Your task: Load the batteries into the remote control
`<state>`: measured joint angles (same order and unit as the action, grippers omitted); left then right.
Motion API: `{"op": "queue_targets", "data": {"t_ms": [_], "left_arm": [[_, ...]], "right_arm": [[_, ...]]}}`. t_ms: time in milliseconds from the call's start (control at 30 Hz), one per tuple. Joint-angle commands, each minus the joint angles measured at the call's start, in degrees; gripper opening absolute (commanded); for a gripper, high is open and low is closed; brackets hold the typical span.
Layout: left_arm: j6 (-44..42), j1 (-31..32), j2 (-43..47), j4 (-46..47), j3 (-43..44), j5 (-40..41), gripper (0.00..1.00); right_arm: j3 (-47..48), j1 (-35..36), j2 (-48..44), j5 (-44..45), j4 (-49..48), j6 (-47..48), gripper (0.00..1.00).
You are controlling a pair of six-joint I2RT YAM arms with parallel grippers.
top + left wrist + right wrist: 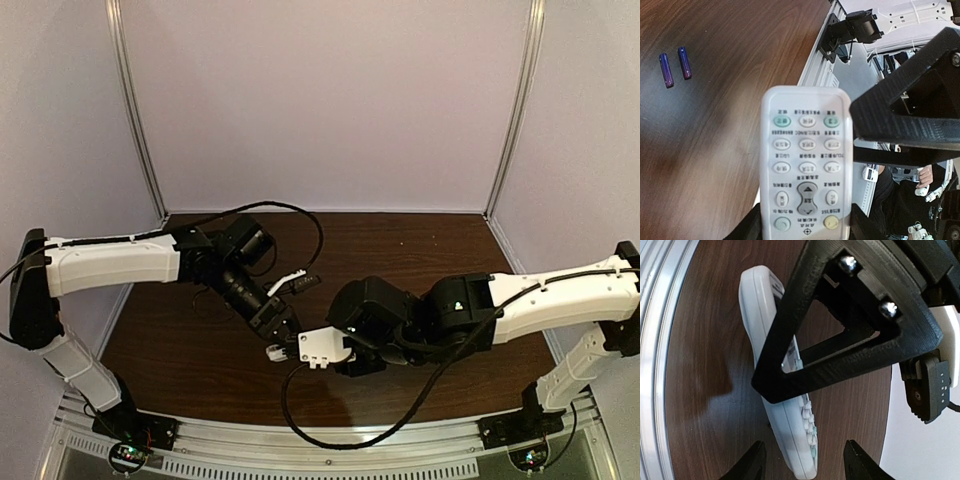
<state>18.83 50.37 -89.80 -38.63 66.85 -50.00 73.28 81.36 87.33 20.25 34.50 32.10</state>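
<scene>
My left gripper is shut on the white remote control, clamping its sides, button face toward the wrist camera. In the right wrist view the remote stands on edge above the table, partly behind the left gripper's black finger. My right gripper is open, its fingers on either side of the remote's free end without touching it. The two purple-blue batteries lie side by side on the table, away from both grippers. From above, both grippers meet at the table's centre front.
The brown wooden table is enclosed by pale walls. A metal rail runs along its near edge, close to the remote. The right arm's black finger fills the right of the left wrist view.
</scene>
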Motion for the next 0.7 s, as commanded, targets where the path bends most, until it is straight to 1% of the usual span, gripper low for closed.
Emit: {"op": "queue_targets", "data": {"t_ms": [0, 233, 300, 667], "left_arm": [[0.6, 0.5, -0.7, 2.4, 1.1, -2.1, 0.38], [0.8, 1.1, -1.3, 2.9, 1.3, -2.6, 0.37], [0.8, 1.1, -1.4, 2.9, 1.2, -2.6, 0.37], [0.9, 1.7, -2.5, 3.2, 1.4, -2.6, 0.36]], "right_arm": [[2.2, 0.5, 1.3, 0.8, 2.2, 0.6, 0.53], [2.5, 0.9, 3.1, 1.0, 2.6, 0.6, 0.46], [2.6, 1.0, 3.3, 1.0, 2.6, 0.8, 0.43], [4.0, 1.1, 5.3, 1.5, 3.0, 0.6, 0.35]]}}
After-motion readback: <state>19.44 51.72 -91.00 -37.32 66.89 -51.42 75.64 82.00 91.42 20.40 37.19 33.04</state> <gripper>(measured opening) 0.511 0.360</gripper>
